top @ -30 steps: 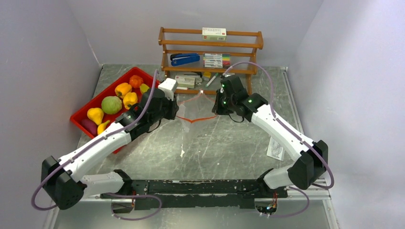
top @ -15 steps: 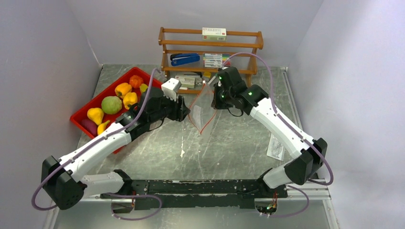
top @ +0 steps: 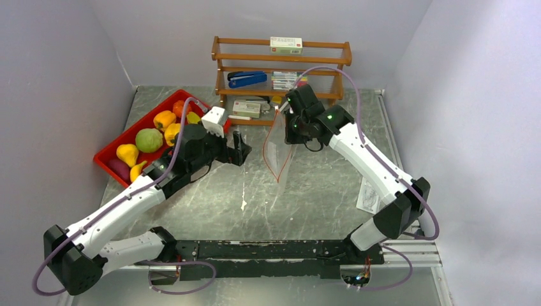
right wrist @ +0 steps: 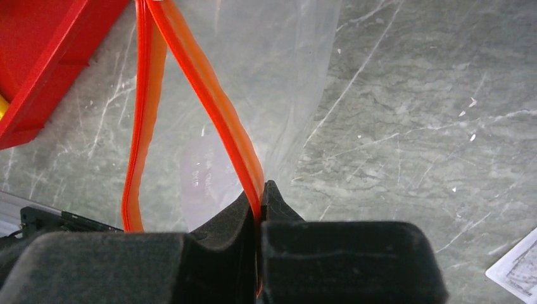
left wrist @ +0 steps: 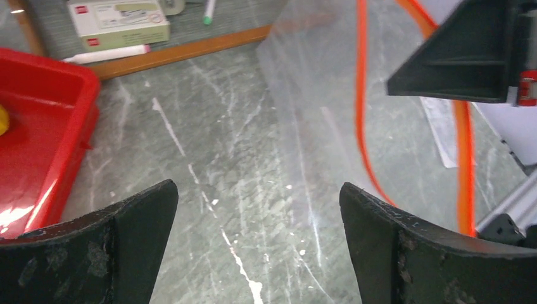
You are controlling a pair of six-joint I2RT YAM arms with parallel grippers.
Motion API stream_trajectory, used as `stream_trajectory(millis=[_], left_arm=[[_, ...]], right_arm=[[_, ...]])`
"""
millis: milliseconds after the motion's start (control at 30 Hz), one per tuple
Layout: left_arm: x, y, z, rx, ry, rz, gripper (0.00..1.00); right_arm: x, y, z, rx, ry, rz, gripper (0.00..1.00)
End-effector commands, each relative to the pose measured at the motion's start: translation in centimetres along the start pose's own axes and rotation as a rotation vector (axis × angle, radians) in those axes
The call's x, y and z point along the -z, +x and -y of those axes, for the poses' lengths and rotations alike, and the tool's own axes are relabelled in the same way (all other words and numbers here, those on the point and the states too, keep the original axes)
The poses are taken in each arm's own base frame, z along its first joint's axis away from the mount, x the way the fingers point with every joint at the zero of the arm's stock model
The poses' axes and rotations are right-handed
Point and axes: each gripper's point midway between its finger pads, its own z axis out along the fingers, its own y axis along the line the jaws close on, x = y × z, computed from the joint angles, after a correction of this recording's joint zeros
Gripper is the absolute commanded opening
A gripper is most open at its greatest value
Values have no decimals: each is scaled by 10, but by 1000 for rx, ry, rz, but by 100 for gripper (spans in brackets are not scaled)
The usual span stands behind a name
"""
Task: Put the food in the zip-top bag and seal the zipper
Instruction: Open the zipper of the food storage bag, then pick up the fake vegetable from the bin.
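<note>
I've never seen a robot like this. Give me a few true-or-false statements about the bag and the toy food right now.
1. The right fingers pinch the zip-top bag by its orange zipper. True.
2. The left fingers grip the bag as well. False: they are open and apart from it.
3. Some food is inside the bag. False: the bag is empty and the food lies in the red tray.
4. A wooden shelf stands at the table's far edge. True.

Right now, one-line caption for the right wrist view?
Right gripper pinches the orange zipper, the clear zip-top bag hanging with its mouth open, table behind.
</note>
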Motion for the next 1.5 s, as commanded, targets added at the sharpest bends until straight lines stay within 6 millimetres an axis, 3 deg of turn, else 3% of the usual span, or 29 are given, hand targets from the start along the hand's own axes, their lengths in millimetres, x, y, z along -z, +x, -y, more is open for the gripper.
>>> stream_trajectory(millis=[0,200,333,533,767,933,1267,1467], left_arm=[[1,-6,-34,1,-156,10,99],[5,-14,-89,57,-313,3,99],[15,-17,-144,83,-486,-18,99],[26,-24,-215,151,-646,-51,95],[39,-29,-258,110,-750,-94,92],[30,-12,-286,146,-744,-184,88],[5,23,-339,202,-773,-312,96],[-9,29,-353,198,-760,-324,96]], right_arm=[[10,-6,4,20,32,-4,0],[18,-15,21,65,140,-10,0],[30,-19,30,79,181,5,0],[31,-14,19,75,106,8,0],[26,-8,14,72,56,19,0],[22,-6,13,68,46,23,0],[26,-7,7,67,13,35,0],[25,-5,1,57,-24,27,0]])
